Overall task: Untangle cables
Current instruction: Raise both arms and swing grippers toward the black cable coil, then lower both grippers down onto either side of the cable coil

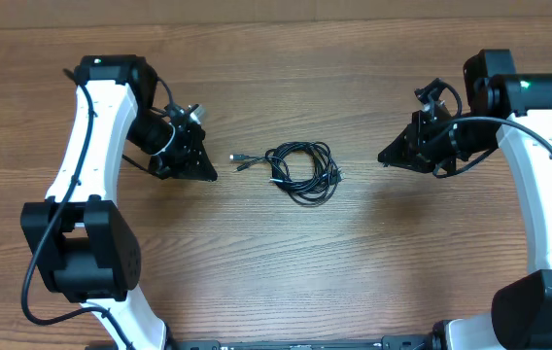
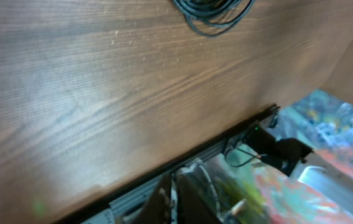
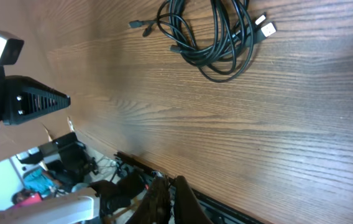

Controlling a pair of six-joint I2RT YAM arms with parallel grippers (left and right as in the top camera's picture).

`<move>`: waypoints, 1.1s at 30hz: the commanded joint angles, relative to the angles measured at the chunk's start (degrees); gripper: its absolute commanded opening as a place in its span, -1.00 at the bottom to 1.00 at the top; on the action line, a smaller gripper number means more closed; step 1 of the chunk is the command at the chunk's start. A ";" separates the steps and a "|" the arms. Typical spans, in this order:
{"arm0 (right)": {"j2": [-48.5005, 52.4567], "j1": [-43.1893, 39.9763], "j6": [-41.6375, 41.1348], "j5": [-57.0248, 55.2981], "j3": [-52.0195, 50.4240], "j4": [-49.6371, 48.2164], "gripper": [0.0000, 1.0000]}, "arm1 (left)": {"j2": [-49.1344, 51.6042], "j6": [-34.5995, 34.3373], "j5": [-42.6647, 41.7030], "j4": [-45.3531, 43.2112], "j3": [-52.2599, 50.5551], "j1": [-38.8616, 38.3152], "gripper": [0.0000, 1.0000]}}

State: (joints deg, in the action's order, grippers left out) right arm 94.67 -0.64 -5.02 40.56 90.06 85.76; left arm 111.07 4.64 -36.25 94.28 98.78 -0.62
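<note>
STANDOFF AT MID-TABLETOP: the cables (image 1: pixel 301 173) lie in one loose black coil at the centre of the wooden tabletop (image 1: pixel 286 282). They sit btwn the L jaws and R jaws, well apart from both. The L jaws point in from the left, clenched on nothing. The R jaws aim in from the right, likewise clenched and empty. Two plug ends trail out of the coil toward the L side. Two silvery-tipped plugs (image 3: pixel 262 25) sit at its rim in the R wrist view.

Risks, as judged:
- W/ both jaws pinched tight, neither can take a strand until it parts; a descent as-is would only shove the bundle.
- The loops overlap closely, so one pinch prob. catches several strands and drags the whole coil instead of freeing one.
- Hauling two ends apart w/o first finding the crossings could cinch a knot tighter.
- Thin cord on smooth wood may slip the grip; the plug ends look like the firmer holds.
- Tips driven too low could scrape the tabletop.

Containers: none in view, no tray, bin or box. The cables rest bare on the wood.
</note>
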 commanded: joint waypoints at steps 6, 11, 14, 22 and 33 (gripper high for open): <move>-0.09 1.57 -5.40 0.66 -5.27 -4.96 -0.92 | 0.92 -0.72 -1.31 -5.05 -0.15 -5.20 -0.91; -0.09 3.34 -10.78 0.66 -8.76 -11.69 -0.92 | 0.92 -0.96 -0.96 -6.29 -0.15 -8.04 -0.70; -0.09 4.42 -11.74 0.46 -10.01 -15.15 -0.79 | 0.92 -0.96 -0.83 -6.29 -0.15 -8.35 -0.60; -0.09 4.37 -11.69 0.37 -10.08 -23.02 -0.35 | 0.92 -2.93 -1.22 -9.73 -0.15 -9.01 -0.92; -0.02 9.29 -19.32 -8.63 -10.29 -26.56 -0.44 | 0.92 -2.93 -0.35 -11.93 -0.17 -14.51 -0.92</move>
State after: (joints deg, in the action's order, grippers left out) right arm 94.67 6.46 -19.40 37.78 80.09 59.46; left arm 111.20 1.87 -36.84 83.05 98.72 -13.21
